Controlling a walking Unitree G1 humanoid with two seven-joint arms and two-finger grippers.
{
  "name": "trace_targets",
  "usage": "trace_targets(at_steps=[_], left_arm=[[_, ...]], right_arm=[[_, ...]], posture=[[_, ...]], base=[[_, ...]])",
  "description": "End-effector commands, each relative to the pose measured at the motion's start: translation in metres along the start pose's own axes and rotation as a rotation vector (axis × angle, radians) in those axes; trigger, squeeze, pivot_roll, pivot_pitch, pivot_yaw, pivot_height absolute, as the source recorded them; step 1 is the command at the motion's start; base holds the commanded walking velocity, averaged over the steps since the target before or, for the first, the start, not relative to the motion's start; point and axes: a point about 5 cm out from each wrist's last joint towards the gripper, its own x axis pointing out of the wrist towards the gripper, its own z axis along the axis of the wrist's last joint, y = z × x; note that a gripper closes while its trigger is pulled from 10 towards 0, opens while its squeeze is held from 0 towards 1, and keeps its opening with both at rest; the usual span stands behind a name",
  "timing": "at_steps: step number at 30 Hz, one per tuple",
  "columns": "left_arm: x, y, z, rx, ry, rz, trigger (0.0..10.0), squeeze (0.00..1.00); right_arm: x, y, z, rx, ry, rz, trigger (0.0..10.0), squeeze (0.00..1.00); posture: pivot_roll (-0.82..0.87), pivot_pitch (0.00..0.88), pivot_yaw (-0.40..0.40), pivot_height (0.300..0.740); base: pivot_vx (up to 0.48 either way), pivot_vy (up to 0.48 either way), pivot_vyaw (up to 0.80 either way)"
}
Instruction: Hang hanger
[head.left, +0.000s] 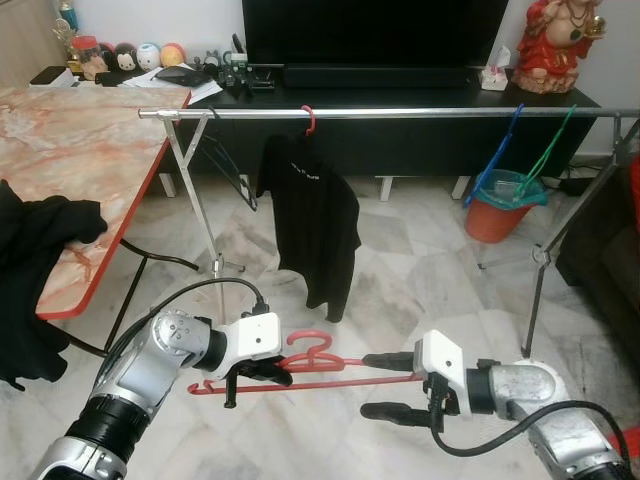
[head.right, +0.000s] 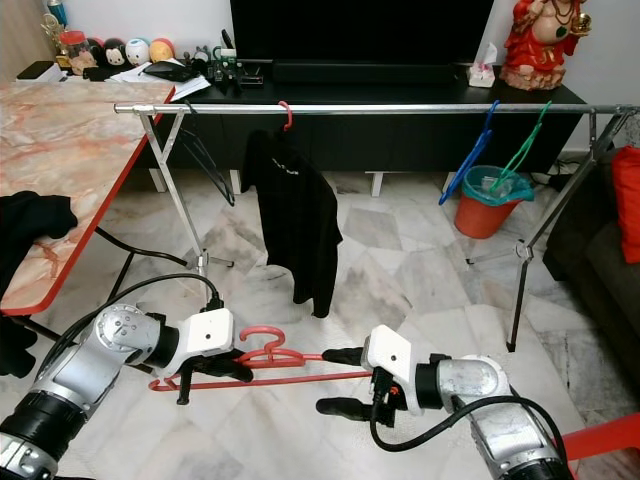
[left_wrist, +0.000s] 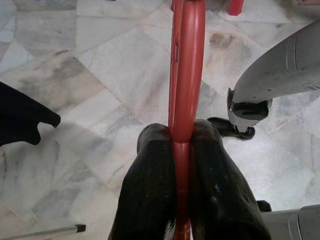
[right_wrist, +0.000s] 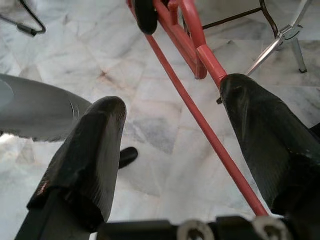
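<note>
While the left gripper (head.left: 258, 372) pinches the red hanger (head.left: 318, 365) tight between its two black fingers (left_wrist: 150, 190), the right gripper (head.left: 388, 386) sits at the hanger's other end with its fingers spread wide, the lower bar running through the gap between them. The hanger lies roughly level, low over the marble floor (head.left: 420, 270), its hook pointing up between the two arms. To the robot's left, a marble-topped table with a red edge (head.left: 90, 150) carries a black garment (head.left: 45, 235) draped over its near side. Beyond the hanger stands a clothes rack whose silver rail (head.left: 400, 113) runs across the scene; a black shirt (head.left: 310, 225) hangs from it on a red hook, directly behind the held hanger. Further along the rail hang a blue hanger (head.left: 497, 155) and a green hanger (head.left: 548, 145), with an orange bucket (head.left: 500, 205) behind them. Behind the rack are a dark TV cabinet (head.left: 400, 100) and a red figurine (head.left: 560, 40).
</note>
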Motion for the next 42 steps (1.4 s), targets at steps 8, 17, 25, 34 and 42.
trace_targets(at_steps=[8,17,25,34,42], left_arm=[[0.001,-0.004,0.028,0.098,-0.063,-0.048,10.0,0.00],[0.004,-0.008,0.027,0.088,-0.043,-0.061,10.0,0.00],[0.005,-0.009,0.026,0.078,-0.034,-0.071,10.0,0.00],[0.004,-0.008,0.026,0.080,-0.027,-0.063,10.0,0.00],[0.005,-0.007,0.027,0.079,-0.029,-0.059,10.0,0.00]], right_arm=[[0.005,-0.003,-0.006,0.040,-0.034,-0.041,10.0,0.00],[-0.009,-0.023,0.010,-0.092,-0.041,-0.189,10.0,0.00],[-0.017,-0.018,0.024,-0.131,-0.066,-0.099,10.0,0.00],[-0.008,-0.007,0.013,-0.091,0.005,0.073,10.0,0.00],[0.004,-0.013,0.009,-0.085,-0.027,-0.017,10.0,0.00]], posture=[[-0.10,0.000,-0.043,0.740],[-0.11,0.000,-0.043,0.740],[-0.11,0.000,-0.043,0.740],[-0.10,0.000,-0.049,0.740],[-0.10,0.000,-0.049,0.740]], base=[[0.000,0.000,0.00],[0.000,0.000,0.00],[0.000,0.000,0.00],[0.000,0.000,0.00],[0.000,0.000,0.00]])
